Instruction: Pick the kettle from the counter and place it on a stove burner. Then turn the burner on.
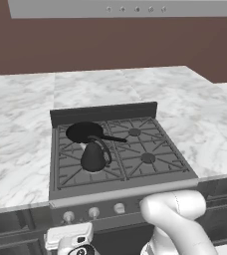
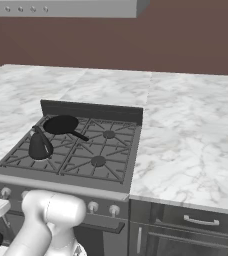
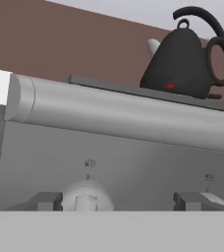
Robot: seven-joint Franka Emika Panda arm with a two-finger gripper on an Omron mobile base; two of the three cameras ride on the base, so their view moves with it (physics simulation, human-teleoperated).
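The black kettle (image 1: 93, 157) (image 2: 38, 146) stands upright on the front-left stove burner, whose cap it covers; the grate (image 1: 68, 172) shows around it. From the hand view the kettle (image 3: 180, 64) rises above the stove's front rail. My gripper (image 3: 118, 201) is low in front of the stove's control panel and open. A silver knob (image 3: 87, 199) sits between the fingertips, close to the left fingertip (image 3: 45, 201) and well clear of the right one. The white marble counter (image 1: 16, 144) (image 2: 186, 140) flanks the stove.
A flat black frying pan (image 1: 85, 132) (image 2: 61, 124) lies on the rear-left burner just behind the kettle, handle pointing right. The right burners (image 1: 148, 158) (image 1: 134, 132) are bare. More knobs (image 1: 119, 208) (image 3: 214, 199) line the panel. A drawer handle (image 2: 201, 220) is at lower right.
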